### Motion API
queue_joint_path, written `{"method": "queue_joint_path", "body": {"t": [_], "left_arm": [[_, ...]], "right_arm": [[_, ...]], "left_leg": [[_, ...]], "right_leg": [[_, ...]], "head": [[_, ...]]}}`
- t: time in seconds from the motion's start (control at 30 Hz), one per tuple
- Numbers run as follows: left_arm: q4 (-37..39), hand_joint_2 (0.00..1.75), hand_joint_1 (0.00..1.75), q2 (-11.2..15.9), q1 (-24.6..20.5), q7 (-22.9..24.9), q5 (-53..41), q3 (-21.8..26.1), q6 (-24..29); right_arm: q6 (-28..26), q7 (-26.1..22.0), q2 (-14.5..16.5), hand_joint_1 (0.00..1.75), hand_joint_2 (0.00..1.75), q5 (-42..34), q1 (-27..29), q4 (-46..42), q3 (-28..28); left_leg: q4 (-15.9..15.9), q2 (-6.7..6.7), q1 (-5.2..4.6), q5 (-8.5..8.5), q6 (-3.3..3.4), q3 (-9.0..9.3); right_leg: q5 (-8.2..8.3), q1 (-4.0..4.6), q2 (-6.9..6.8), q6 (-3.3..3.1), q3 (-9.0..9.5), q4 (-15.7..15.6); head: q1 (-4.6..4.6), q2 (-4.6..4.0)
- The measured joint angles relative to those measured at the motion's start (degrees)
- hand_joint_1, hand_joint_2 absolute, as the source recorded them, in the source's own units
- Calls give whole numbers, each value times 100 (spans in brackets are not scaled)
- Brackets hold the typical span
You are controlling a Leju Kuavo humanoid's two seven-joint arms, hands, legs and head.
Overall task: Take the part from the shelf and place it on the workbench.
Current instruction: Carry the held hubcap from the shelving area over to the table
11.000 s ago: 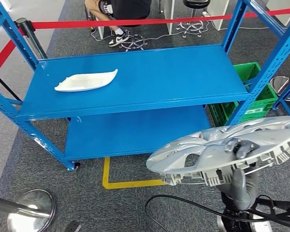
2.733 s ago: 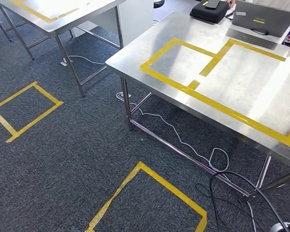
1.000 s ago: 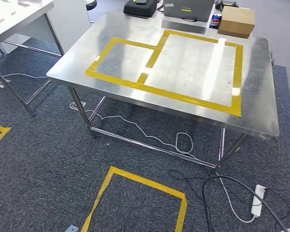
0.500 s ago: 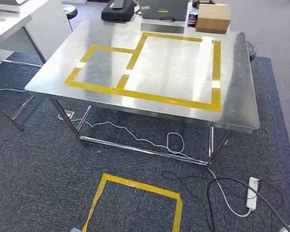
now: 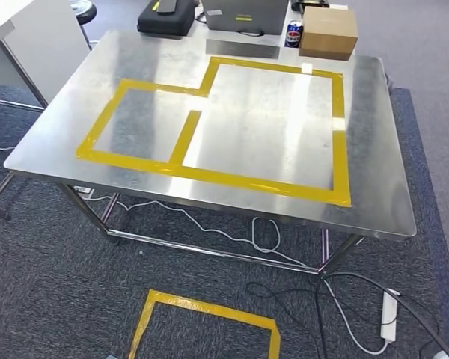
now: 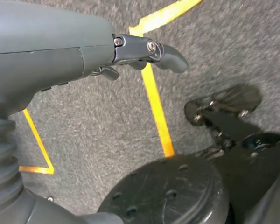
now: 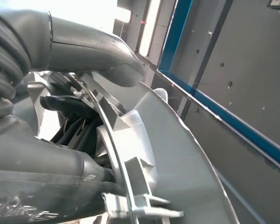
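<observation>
The steel workbench (image 5: 375,187) stands straight ahead in the head view, its top marked with yellow tape (image 5: 256,182) into a small rectangle and a larger one. In the right wrist view my right hand (image 7: 70,123) grips the part, a silver wheel cover (image 7: 182,170), by its ribbed inner rim, thumb (image 7: 96,49) over the edge and fingers tucked behind. My left hand (image 6: 96,51) hangs over the carpet in the left wrist view, fingers stretched out and holding nothing.
Along the bench's far edge sit a black bag (image 5: 165,15), a laptop (image 5: 246,13), a can (image 5: 293,34) and a cardboard box (image 5: 328,31). Cables and a power strip (image 5: 388,314) lie under the bench. A yellow floor square (image 5: 205,308) lies in front of it.
The camera has turned away from the blue shelf and moved toward the workbench, which now shows nearer and more squarely ahead. The wheel cover stays in my right hand.
</observation>
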Motion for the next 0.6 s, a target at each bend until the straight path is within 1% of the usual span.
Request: {"method": "queue_joint_path", "body": {"t": [0.03,0.07,0.1,0.13,0.17,0.2,0.23,0.27,0.3,0.33,0.37,0.4,0.43,0.47,0.5,0.53,0.57,0.6], "left_arm": [[0,175,0,3,9,-11,-13,0,7],[0,175,0,8,18,-17,-21,0,16],[0,175,0,11,26,-21,-27,0,29],[0,175,0,13,33,-25,-25,0,40],[0,175,0,16,38,-31,-16,0,52],[0,175,0,19,44,-38,-3,0,57],[0,175,0,30,51,-42,11,0,51],[-1,175,0,43,58,-41,20,1,40],[-1,175,0,54,56,-37,22,1,28],[-2,175,0,65,49,-36,21,2,32],[-2,175,0,63,30,-41,19,2,44],[-2,175,0,59,-1,-49,17,2,64],[-2,175,0,55,-30,-57,17,2,82],[-2,175,0,44,-56,-46,17,1,85],[-1,175,0,35,-73,-19,16,1,84],[-1,175,0,27,-80,20,16,0,81],[0,175,0,19,-78,62,16,0,80],[0,175,0,18,-76,90,16,1,83]], "right_arm": [[0,1,0,175,175,3,4,1,-1],[0,1,0,175,175,8,8,3,-1],[0,3,0,175,175,17,12,5,-1],[0,4,1,175,175,29,14,7,-2],[0,5,1,175,175,43,17,9,-4],[0,7,2,175,175,55,25,9,-8],[0,7,2,175,175,64,40,14,-14],[0,8,2,175,175,68,57,20,-25],[0,6,4,175,175,71,77,17,-35],[0,6,8,175,175,75,84,10,-47],[0,5,12,175,175,78,78,-2,-57],[0,4,16,175,175,83,71,-15,-66],[0,5,19,175,175,85,60,-20,-76],[0,5,20,175,175,84,53,-21,-84],[0,4,21,175,175,84,48,-21,-90],[0,4,24,175,175,83,38,-20,-93],[0,4,27,175,175,84,29,-20,-96],[0,4,31,175,175,84,24,-19,-99]], "left_leg": [[-37,-1,-2,-86,14,126],[-69,-4,-5,-174,23,265],[-101,-8,-8,-269,26,423],[-127,-14,-9,-372,28,607],[-142,-22,-9,-488,23,802],[-152,-30,-9,-623,12,989],[-140,-35,-19,-770,-8,1152],[-111,-41,-34,-913,-33,1261],[-97,-37,-45,-1044,-59,1328],[-86,-30,-49,-1123,-91,1378],[-65,-24,-38,-1143,-117,1397],[-14,-15,-23,-1120,-147,1397],[143,-13,-12,-1062,-178,1342],[394,-14,-6,-1042,-203,1207],[702,-14,-6,-1094,-227,1016],[1031,-14,-5,-1237,-242,780],[1301,-14,-5,-1445,-247,540],[1467,-14,-5,-1626,-246,333]], "right_leg": [[-90,16,-22,-20,-336,393],[-295,28,-26,-32,-661,662],[-559,35,-27,-31,-934,780],[-779,35,-30,-21,-1154,754],[-830,25,-35,-3,-1319,600],[-611,6,-49,19,-1443,349],[-18,-15,-88,40,-1554,9],[612,-27,-140,38,-1628,-272],[1141,-26,-167,20,-1684,-462],[1462,-17,-177,-13,-1721,-559],[1453,-4,-160,-59,-1716,-544],[1399,-1,-124,-99,-1695,-539],[1351,-5,-111,-138,-1651,-549],[1311,-8,-106,-176,-1595,-564],[1283,-11,-103,-207,-1539,-582],[1256,-8,-102,-229,-1491,-595],[1223,-5,-95,-243,-1454,-604],[1189,-3,-85,-248,-1422,-609]], "head": [[9,-1],[10,0],[10,0],[15,-1],[16,-1],[22,-1],[34,-3],[47,-4],[39,-5],[28,-6],[11,-4],[-10,-4],[-17,-2],[-21,-2],[-29,-1],[-33,-1],[-36,-1],[-40,-1]]}}
